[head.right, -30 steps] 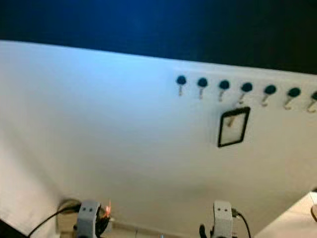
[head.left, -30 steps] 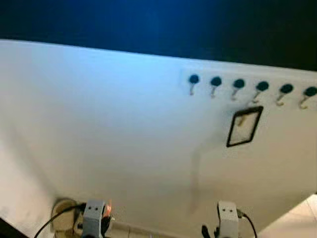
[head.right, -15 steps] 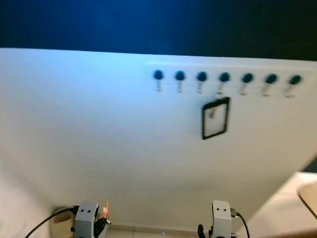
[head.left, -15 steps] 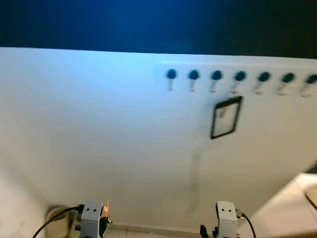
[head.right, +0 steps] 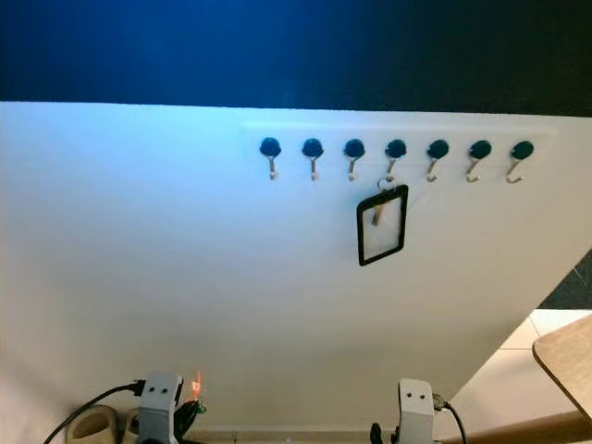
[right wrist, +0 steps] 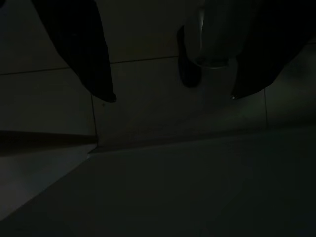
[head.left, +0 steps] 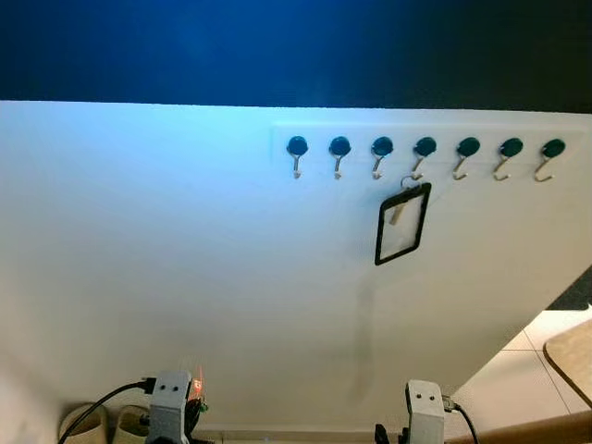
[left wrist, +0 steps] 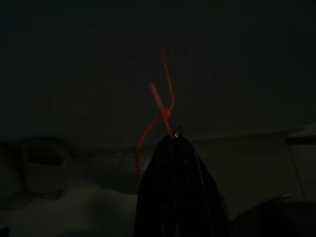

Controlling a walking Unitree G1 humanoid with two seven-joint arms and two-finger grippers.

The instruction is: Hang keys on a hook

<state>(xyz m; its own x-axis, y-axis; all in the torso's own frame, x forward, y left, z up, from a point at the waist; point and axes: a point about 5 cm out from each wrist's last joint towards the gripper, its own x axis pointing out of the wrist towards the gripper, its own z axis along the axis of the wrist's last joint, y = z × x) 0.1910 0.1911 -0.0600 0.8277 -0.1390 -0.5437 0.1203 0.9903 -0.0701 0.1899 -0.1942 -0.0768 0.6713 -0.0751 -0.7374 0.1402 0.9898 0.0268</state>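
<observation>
A row of several dark-knobbed metal hooks (head.left: 425, 153) runs along the white wall (head.left: 185, 259), high and right of centre. From one middle hook hangs a black-framed card holder (head.left: 403, 225); the hooks beside it are bare. My left gripper (left wrist: 175, 138) is low at my left side and shut on a thin orange cord (left wrist: 160, 108), whose loop sticks out past the tips; a small metal glint sits at the pinch. The orange cord (head.left: 197, 384) also peeks out beside my left wrist (head.left: 171, 402). My right gripper (right wrist: 168, 96) hangs open and idle over floor tiles.
A pair of pale slippers (head.left: 92, 425) lies by the wall at the lower left. A wooden table corner (head.left: 573, 356) juts in at the lower right over light tiled floor (head.left: 527, 351). Above the white wall the surface is dark blue.
The camera has swung and levelled: the hook row now sits horizontal and further left, and the picture is sharper. Both arms stay low in the same place.
</observation>
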